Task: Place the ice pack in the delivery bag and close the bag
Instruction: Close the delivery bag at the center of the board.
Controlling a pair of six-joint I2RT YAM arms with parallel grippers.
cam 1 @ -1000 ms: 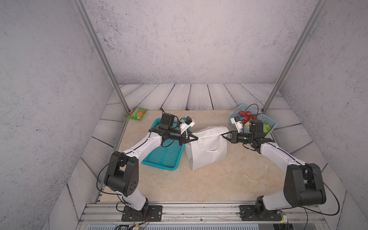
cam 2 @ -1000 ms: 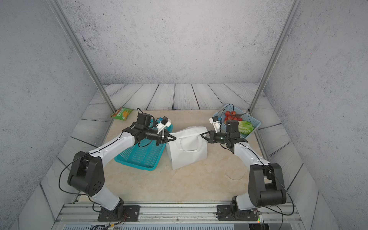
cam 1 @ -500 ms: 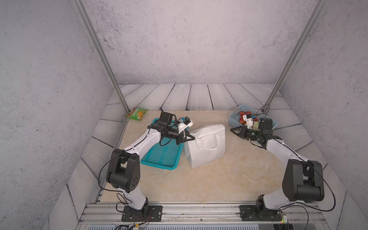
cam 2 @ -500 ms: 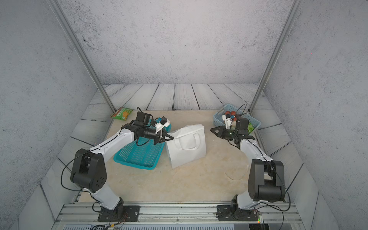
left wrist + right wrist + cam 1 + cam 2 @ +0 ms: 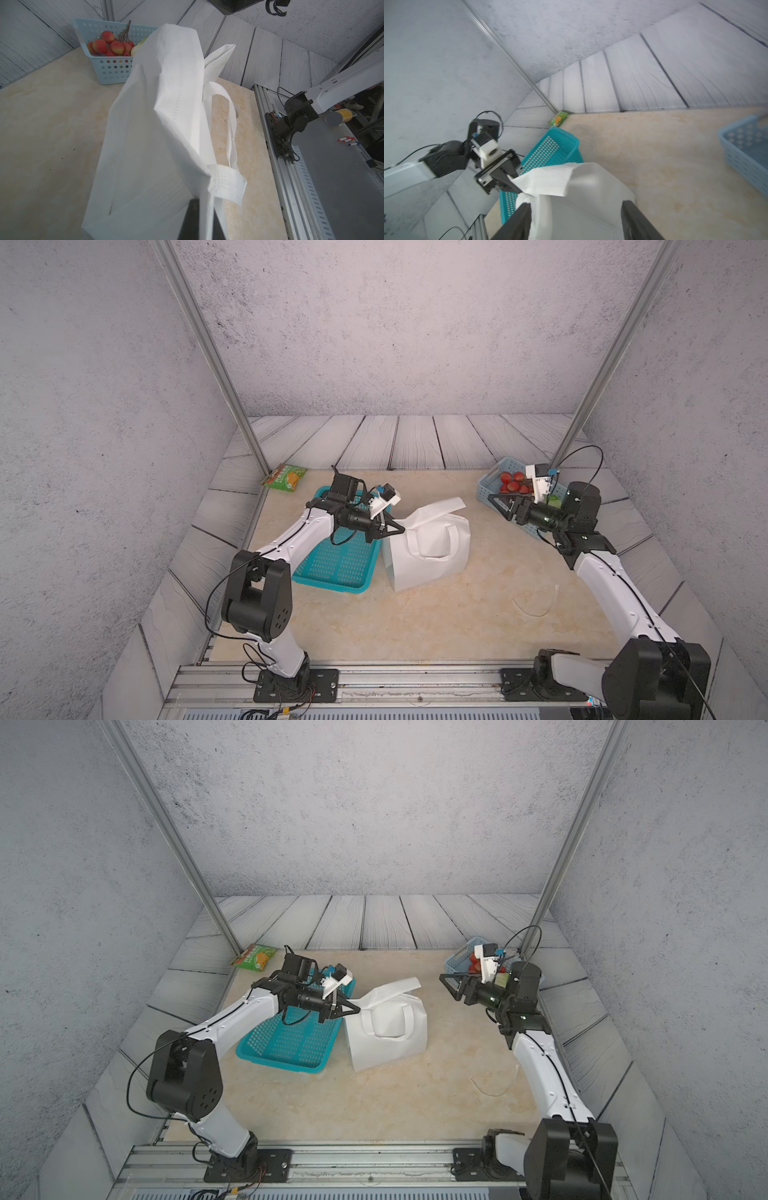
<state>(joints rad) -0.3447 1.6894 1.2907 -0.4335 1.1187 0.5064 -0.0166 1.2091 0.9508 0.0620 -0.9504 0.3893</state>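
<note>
White-shelled arms (image 5: 291, 536) with bulky black joints (image 5: 257, 601), black triangular fingers (image 5: 390, 529) and white wrist cameras (image 5: 388, 500).

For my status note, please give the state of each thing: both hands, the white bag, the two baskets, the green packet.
delivery bag: upright, top collapsed, no opening visible.
left hand: shut on the delivery bag's top edge.
right hand: open, empty, apart from the bag.
teal basket: beside the bag, nothing seen inside.
pale blue basket: holds red fruits.
green packet: lying flat, away from both hands.
</note>
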